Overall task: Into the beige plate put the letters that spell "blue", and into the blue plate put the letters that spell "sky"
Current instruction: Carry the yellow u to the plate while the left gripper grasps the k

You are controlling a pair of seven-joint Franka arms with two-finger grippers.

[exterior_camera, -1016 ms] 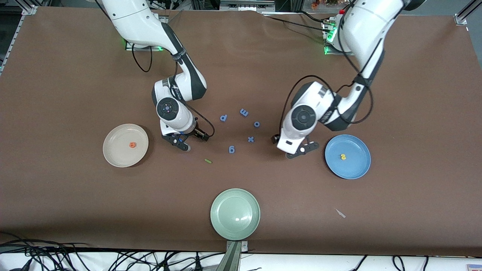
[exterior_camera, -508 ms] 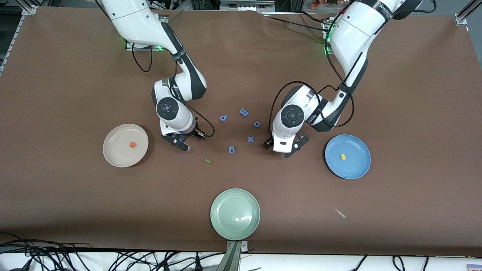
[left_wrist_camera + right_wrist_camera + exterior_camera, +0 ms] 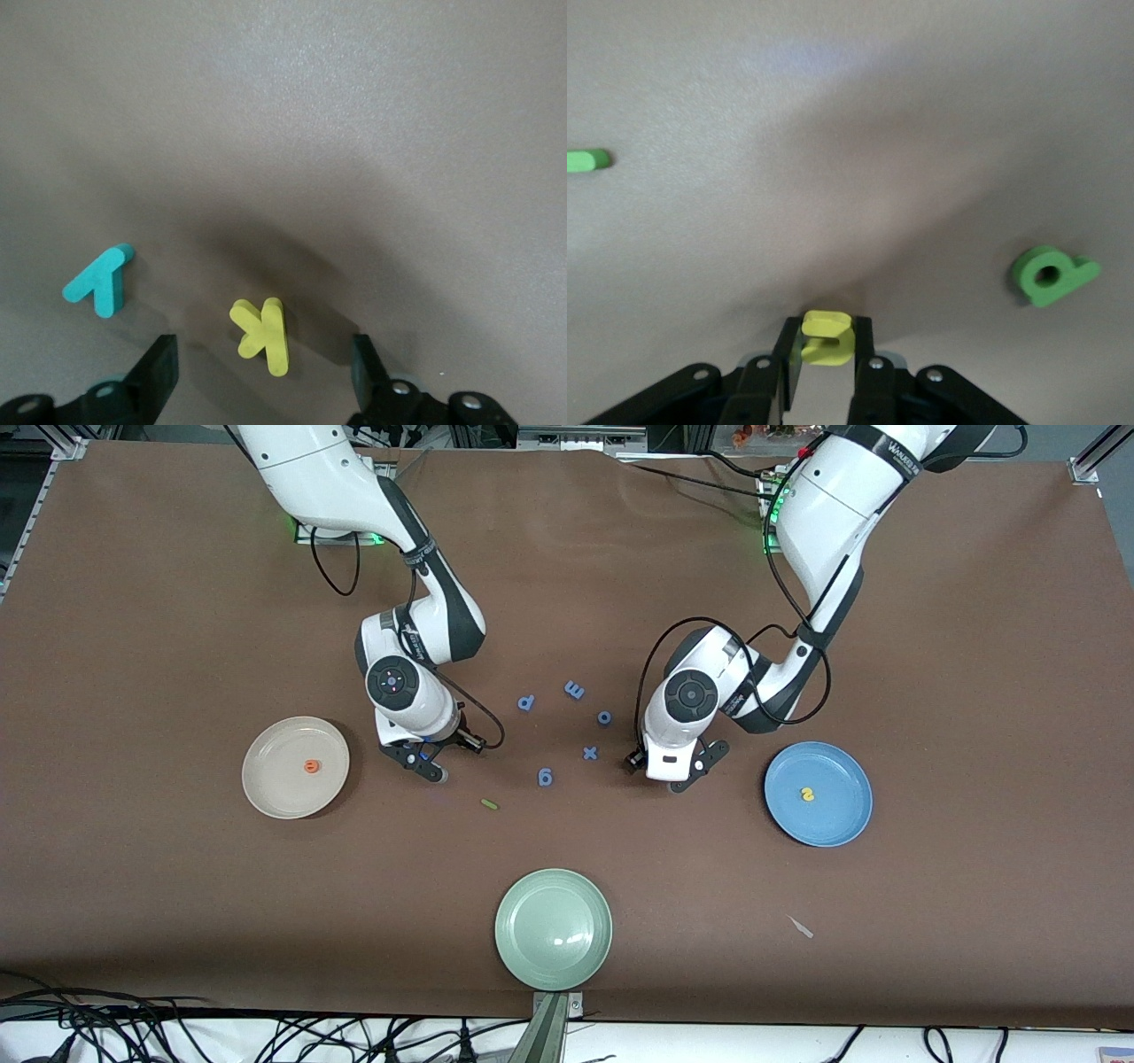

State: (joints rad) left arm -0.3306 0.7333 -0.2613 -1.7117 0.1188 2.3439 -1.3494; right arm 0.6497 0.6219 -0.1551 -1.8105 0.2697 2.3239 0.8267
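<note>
My left gripper hangs low over the table, open, with the yellow k lying flat between its fingers and untouched. The teal y lies beside it. My right gripper is shut on the yellow u at table level. The green l and green b lie apart on the cloth. The beige plate holds the orange e, and the blue plate holds the yellow s. Seen from the front, the right gripper is beside the beige plate and the left gripper is between the purple letters and the blue plate.
Several blue-purple letters are scattered between the two grippers. A pale green plate sits near the front edge. The green l lies between it and the right gripper. A small white scrap lies nearer the front camera than the blue plate.
The left arm swung from beside the blue plate toward the table's middle, coming over the k. The right gripper's fingers closed on the yellow u.
</note>
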